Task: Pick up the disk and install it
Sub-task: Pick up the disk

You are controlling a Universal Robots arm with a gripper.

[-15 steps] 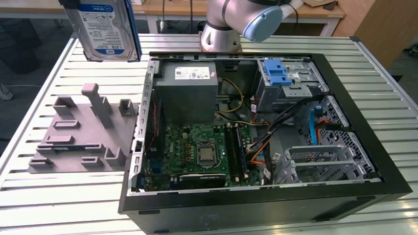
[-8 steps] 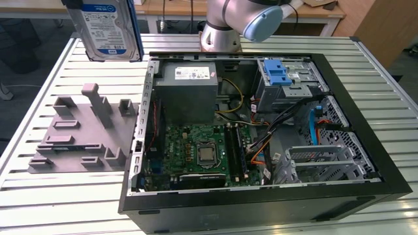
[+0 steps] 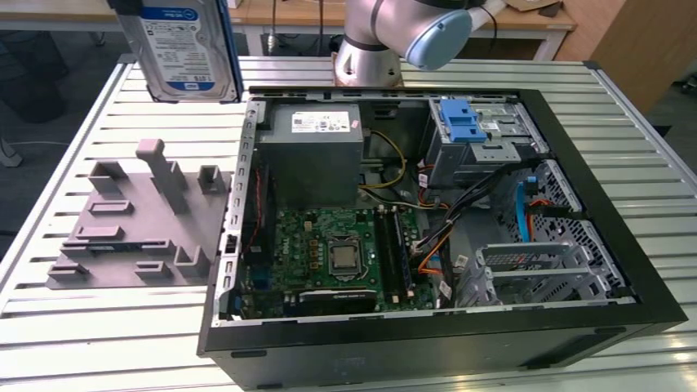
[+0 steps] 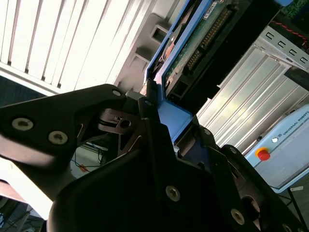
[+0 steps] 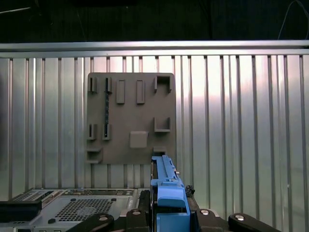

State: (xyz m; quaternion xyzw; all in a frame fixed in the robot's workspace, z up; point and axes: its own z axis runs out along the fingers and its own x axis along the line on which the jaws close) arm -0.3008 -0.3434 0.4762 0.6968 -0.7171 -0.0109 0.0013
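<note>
Upright disk [image 3: 183, 49], long axis near-vertical

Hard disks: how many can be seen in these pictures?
1. The disk hangs in the gripper above the table, at the exterior view's upper left. Others may be hidden inside the computer case.

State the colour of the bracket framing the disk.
Blue. The carrier bracket on the disk shows best in the first wrist view.
</note>
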